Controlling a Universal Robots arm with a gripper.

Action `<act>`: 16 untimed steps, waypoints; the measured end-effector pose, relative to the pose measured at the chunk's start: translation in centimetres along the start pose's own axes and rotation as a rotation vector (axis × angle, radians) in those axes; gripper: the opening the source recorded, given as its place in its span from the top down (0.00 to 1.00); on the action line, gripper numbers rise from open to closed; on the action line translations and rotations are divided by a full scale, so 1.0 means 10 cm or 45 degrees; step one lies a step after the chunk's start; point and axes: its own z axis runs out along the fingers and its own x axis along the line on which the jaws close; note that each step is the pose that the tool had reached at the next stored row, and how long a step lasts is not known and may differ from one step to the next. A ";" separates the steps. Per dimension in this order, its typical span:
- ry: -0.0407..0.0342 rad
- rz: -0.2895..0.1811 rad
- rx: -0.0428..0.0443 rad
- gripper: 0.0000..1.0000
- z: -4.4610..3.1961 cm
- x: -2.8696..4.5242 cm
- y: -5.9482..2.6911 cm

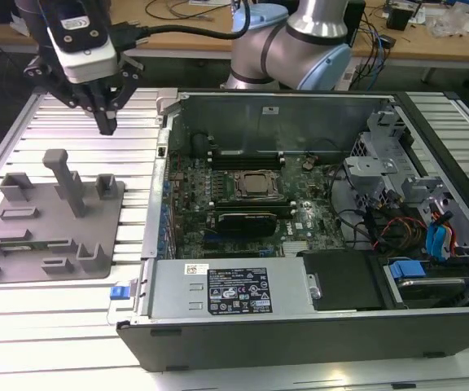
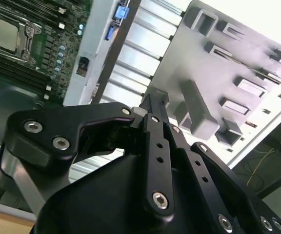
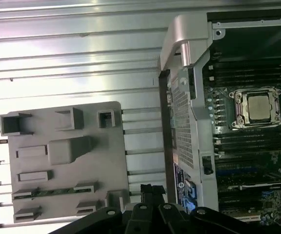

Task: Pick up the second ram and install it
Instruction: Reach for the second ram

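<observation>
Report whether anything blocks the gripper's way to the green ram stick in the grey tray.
Nothing visible does. The black gripper hangs near the grey plastic tray; the thin green ram stick lies uncovered in its clips.

Open ribbed table (image 1: 141,130) lies beneath the gripper (image 1: 107,124), with the tall post (image 1: 70,183) and low blocks (image 1: 108,187) of the tray (image 1: 51,236) standing near on the exterior view's left and the upright case wall (image 1: 167,155) closing off its right.
</observation>
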 end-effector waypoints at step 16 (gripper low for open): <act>-0.0001 0.000 0.000 0.92 0.000 0.775 -0.059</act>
